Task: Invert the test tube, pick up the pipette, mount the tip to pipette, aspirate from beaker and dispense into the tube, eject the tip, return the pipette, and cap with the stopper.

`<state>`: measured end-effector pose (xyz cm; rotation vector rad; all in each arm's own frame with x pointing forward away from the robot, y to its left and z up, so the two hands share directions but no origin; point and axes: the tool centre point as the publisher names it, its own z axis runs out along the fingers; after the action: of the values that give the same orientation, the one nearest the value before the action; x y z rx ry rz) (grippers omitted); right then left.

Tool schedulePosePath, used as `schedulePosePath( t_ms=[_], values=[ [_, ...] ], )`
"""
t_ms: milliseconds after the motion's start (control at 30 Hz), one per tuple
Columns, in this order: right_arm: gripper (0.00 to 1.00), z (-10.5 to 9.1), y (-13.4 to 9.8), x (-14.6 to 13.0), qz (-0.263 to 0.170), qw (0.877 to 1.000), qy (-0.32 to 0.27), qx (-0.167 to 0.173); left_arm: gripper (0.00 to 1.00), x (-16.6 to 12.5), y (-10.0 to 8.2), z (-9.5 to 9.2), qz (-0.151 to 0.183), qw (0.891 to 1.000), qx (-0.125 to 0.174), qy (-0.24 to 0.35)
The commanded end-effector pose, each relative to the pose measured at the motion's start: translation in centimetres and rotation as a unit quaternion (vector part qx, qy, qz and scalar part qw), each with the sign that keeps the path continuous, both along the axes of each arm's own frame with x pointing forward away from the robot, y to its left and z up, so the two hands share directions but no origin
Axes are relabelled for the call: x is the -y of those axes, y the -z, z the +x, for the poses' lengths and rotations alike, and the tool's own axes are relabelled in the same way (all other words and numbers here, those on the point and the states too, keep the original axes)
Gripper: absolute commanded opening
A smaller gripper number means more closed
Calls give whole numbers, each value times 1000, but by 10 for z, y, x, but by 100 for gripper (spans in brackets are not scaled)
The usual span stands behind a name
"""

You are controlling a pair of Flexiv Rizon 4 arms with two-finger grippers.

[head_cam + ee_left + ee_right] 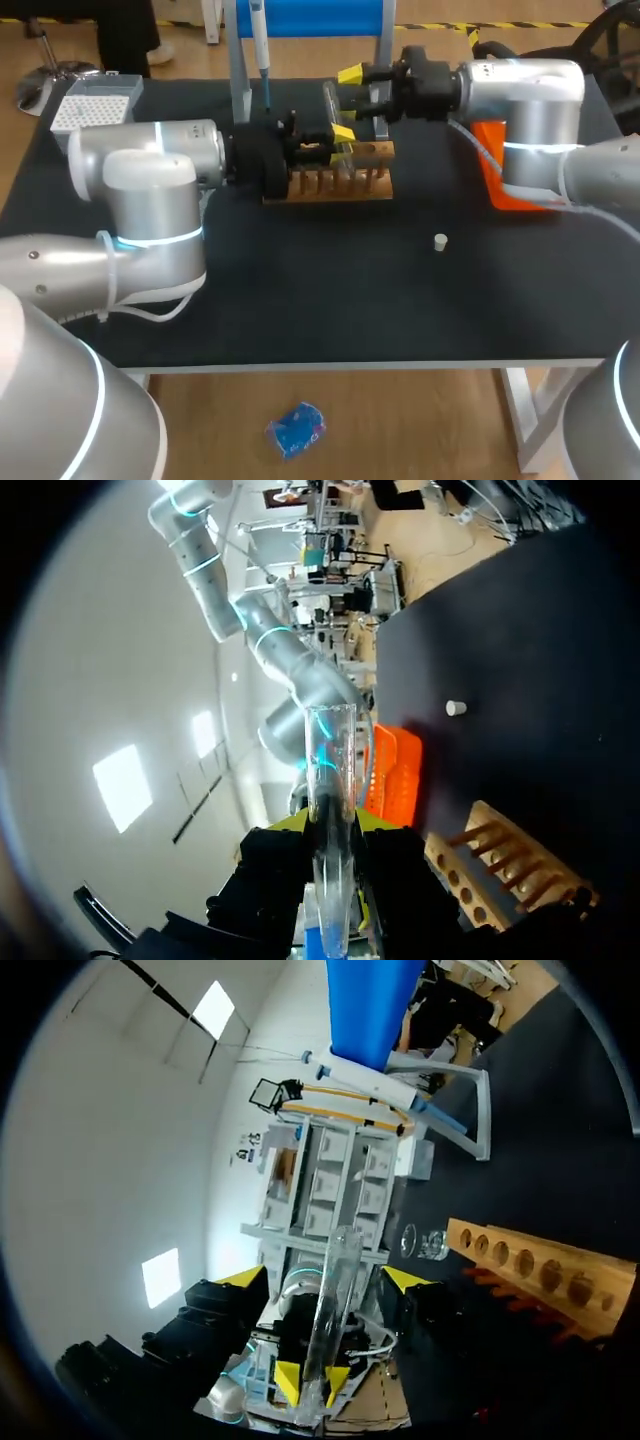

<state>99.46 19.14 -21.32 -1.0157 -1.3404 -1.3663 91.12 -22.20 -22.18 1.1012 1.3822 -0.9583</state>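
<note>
My left gripper (333, 825) is shut on a clear test tube (334, 770), which stands up from between its yellow tips. In the head view this gripper (335, 140) holds the tube (331, 103) just above the wooden rack (330, 185). My right gripper (352, 92) comes in from the other side. Its jaws are open, and in its wrist view the yellow tips stand wide on either side of the tube (337, 1270) without touching it. The right gripper (325, 1280) looks onto the left gripper (312, 1380). The pipette (260, 40) hangs on its stand. A white stopper (440, 241) lies on the mat.
A tip box (95, 105) sits at the back left and an orange basket (500, 170) under my right arm. A small glass vessel (422, 1243) stands beyond the rack (540, 1270). The front half of the black table (330, 300) holds only the stopper.
</note>
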Motion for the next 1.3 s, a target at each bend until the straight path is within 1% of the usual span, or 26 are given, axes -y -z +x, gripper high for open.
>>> schedulePosePath(
  t_ms=[33, 100, 133, 167, 200, 267, 300, 333, 367, 400, 433, 867, 900, 933, 967, 1000, 1033, 1067, 1100, 1133, 1200, 1233, 1267, 1300],
  values=[
    [100, -8, -9, 19, -3, 997, 36, 67, 0, -7, -14, -6, 1, 999, -38, -35],
    [100, -8, -13, 28, -5, 990, 41, 134, 0, -11, -18, -5, -7, 995, -87, -46],
    [100, -8, -14, 32, -10, 985, 36, 171, 0, -12, -20, -5, -21, 991, -119, -51],
    [100, -8, -15, 37, -6, 978, 34, 205, 0, -13, -22, -5, -19, 988, -142, -57],
    [100, -8, -17, 42, -5, 970, 34, 239, 0, -14, -23, -5, -10, 984, -165, -59],
    [100, -7, -18, 52, -1, 956, 27, 293, 0, -16, -26, -5, -33, 972, -224, -63],
    [100, -7, -19, 56, 1, 946, 21, 323, 0, -16, -26, -5, -30, 968, -241, -59],
    [100, -8, -19, 60, 1, 933, 13, 360, 0, -16, -27, -5, -42, 965, -253, -53],
    [100, -8, -19, 63, 9, 924, 16, 382, 0, -16, -28, -4, -57, 963, -258, -53],
    [100, -8, -20, 65, 14, 920, 24, 390, 0, -16, -28, -3, -51, 964, -254, -52],
    [100, -8, -20, 65, 14, 920, 24, 390, 0, -16, -27, -2, -44, 969, -238, -46],
    [100, -8, -20, 65, 14, 920, 24, 390, 0, -16, -27, -2, -44, 969, -238, -46],
    [100, -10, -17, 64, -12, 902, -2, 432, 0, -16, -26, -2, -60, 956, -284, -49],
    [100, -12, -15, 63, -28, 889, -22, 457, 0, -16, -29, -1, -58, 956, -283, -50],
    [100, -15, -14, 63, -36, 881, -37, 471, 0, -16, -30, 0, -54, 951, -298, -56],
    [100, -16, -12, 64, -35, 878, -43, 476, 0, -15, -31, 1, -58, 937, -341, -58],
    [100, -18, -11, 67, -52, 865, -53, 497, 0, -13, -33, 1, -63, 934, -347, -53],
    [100, -19, -8, 69, -87, 844, -74, 524, 0, -12, -35, 2, -60, 929, -360, -62],
    [100, -19, -4, 70, -111, 825, -94, 546, 0, -12, -36, 3, -52, 922, -378, -61],
    [100, -20, -1, 72, -130, 804, -113, 569, 0, -11, -37, 5, -57, 919, -385, -63],
    [100, -19, 4, 76, -167, 771, -139, 598, 0, -9, -39, 8, -58, 912, -400, -64],
    [100, -19, 7, 78, -177, 757, -152, 611, 0, -8, -40, 9, -65, 909, -406, -66],
    [100, -19, 10, 80, -193, 739, -166, 623, 0, -7, -40, 11, -62, 905, -416, -67],
    [100, -19, 15, 83, -217, 713, -188, 640, 0, -6, -40, 12, -60, 902, -423, -66]
  ],
)
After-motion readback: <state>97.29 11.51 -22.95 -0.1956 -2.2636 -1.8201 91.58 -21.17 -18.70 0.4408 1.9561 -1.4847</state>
